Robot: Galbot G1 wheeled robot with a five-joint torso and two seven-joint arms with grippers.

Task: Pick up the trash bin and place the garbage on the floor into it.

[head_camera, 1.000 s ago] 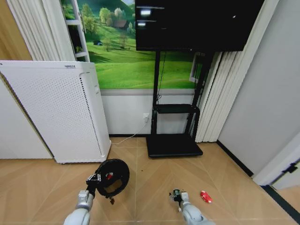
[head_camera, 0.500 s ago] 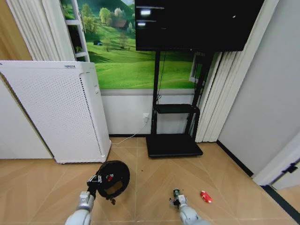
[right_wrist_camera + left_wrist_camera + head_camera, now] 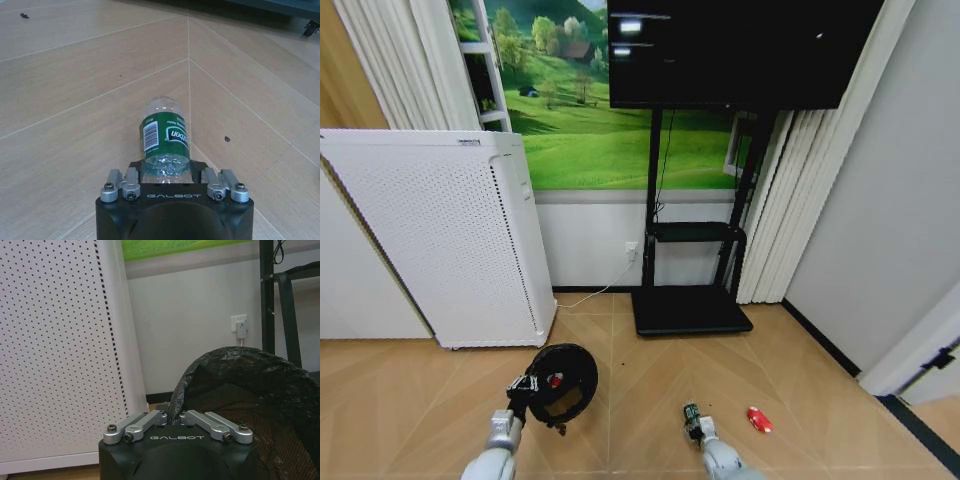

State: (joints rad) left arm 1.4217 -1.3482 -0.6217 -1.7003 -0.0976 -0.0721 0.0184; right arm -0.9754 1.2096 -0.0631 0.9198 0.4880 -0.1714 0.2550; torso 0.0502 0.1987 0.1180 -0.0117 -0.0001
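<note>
Since a second ago the right gripper [image 3: 692,424] has moved down onto the bottle [image 3: 689,411] and now sits lower in the head view, while the left gripper [image 3: 520,386] and the trash bin [image 3: 560,380] have barely shifted. That left gripper holds the black bin off the wooden floor [image 3: 650,380], tipped so its opening faces the head camera; its fingers are clamped on the near rim, and the left wrist view shows the rim [image 3: 235,362], wrapped in a black liner, rising just past them. A red-and-white wad [image 3: 554,379] lies inside the bin. The right gripper's fingers are closed around the neck end of the small clear bottle with a green label [image 3: 165,137], which points away from the wrist over the floorboards. A flat red wrapper [image 3: 758,419] lies on the floor just to the right of that gripper. Behind the bin stands a tall white perforated appliance [image 3: 440,235], and farther right a black TV stand [image 3: 690,300] against the wall.
</note>
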